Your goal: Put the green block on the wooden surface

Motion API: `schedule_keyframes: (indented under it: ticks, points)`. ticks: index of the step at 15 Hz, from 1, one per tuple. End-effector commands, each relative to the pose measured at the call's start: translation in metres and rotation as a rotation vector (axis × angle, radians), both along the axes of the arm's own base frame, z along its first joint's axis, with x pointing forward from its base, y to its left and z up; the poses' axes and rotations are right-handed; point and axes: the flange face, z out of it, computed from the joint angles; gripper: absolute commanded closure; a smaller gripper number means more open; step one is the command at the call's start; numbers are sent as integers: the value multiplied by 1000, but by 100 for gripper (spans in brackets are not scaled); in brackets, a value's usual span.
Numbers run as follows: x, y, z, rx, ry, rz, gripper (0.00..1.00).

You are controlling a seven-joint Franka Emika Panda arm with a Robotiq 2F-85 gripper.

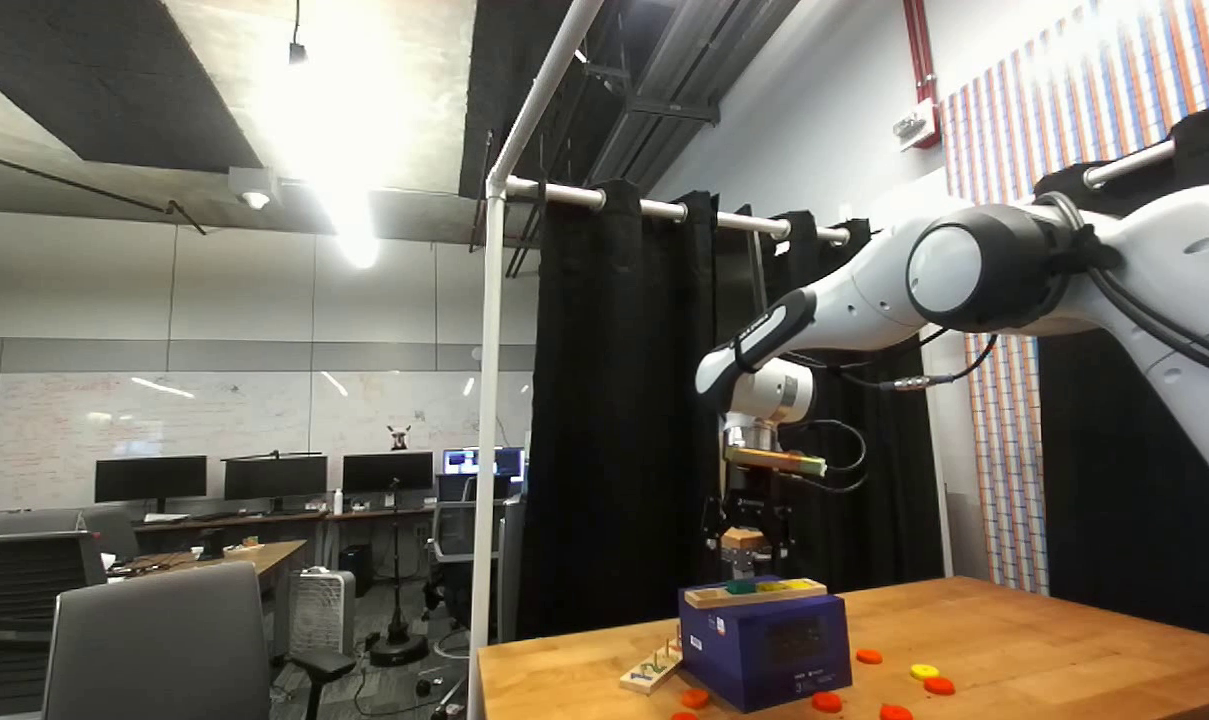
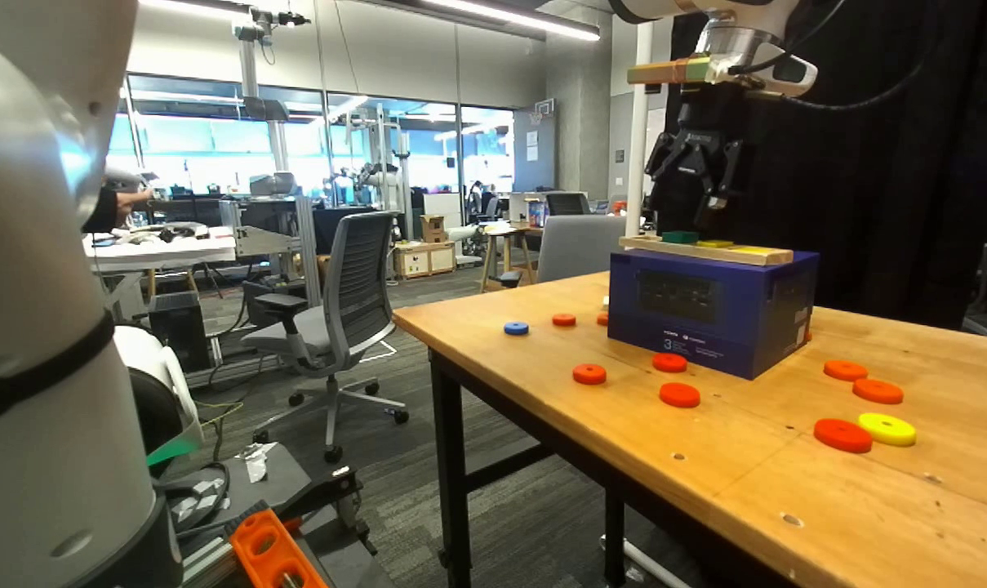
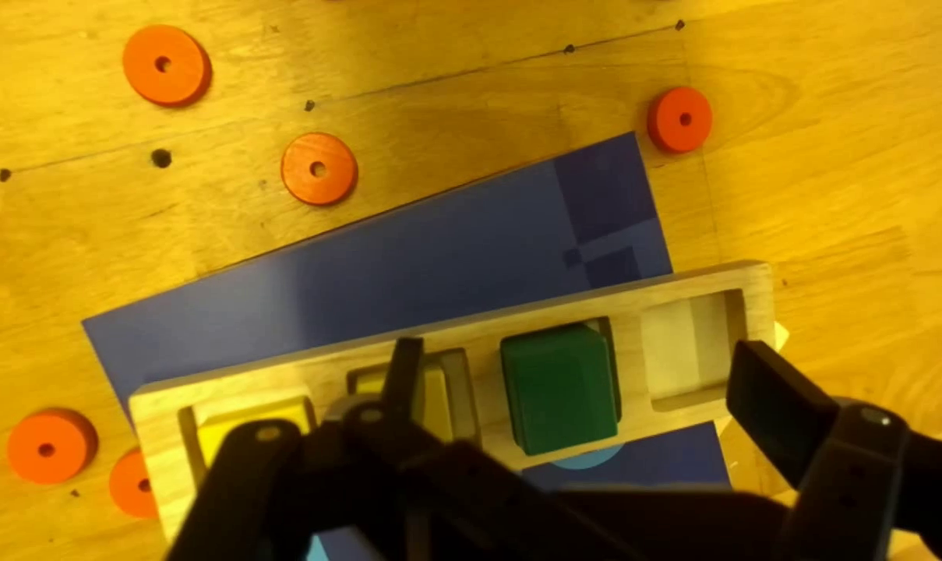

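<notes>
The green block [image 3: 560,389] sits in a slot of a long light wooden tray [image 3: 631,378] that lies on top of the purple-blue box [image 3: 439,249]. The block also shows in both exterior views [image 1: 741,587] [image 2: 679,238]. The wooden surface [image 3: 844,179] is the light-brown tabletop under the box, seen in both exterior views [image 1: 1054,640] [image 2: 542,351]. My gripper [image 3: 582,386] is open, its fingers apart on either side of the green block in the wrist view. In an exterior view the gripper [image 2: 715,202] hangs above the tray, not touching it.
Yellow blocks [image 3: 248,421] sit in other tray slots. Several orange-red discs [image 2: 679,395], a yellow disc [image 2: 886,429] and a blue disc [image 2: 516,328] lie around the box. A pegged wooden board [image 1: 652,670] lies beside the box. A white pole [image 1: 486,450] stands by the table.
</notes>
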Motion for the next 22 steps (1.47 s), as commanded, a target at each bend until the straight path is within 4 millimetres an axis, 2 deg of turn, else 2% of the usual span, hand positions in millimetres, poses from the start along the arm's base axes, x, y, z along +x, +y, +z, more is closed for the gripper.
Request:
schedule_keyframes:
  ticks: [1, 4, 6, 8, 11, 14, 17, 22]
  points:
    - [-10, 4, 28, 1, -9, -17, 0]
    - [-31, 5, 60, -14, -26, -38, 0]
    - [-53, 4, 85, -45, -45, -64, 0]
    - [-81, -1, 106, -82, -71, -84, 0]
    - [-124, -10, 122, -142, -97, -83, 0]
    - [-167, -18, 119, -168, -105, -84, 0]
    - [-201, -26, 105, -159, -96, -91, 0]
    - [-238, -28, 78, -137, -91, -21, 0]
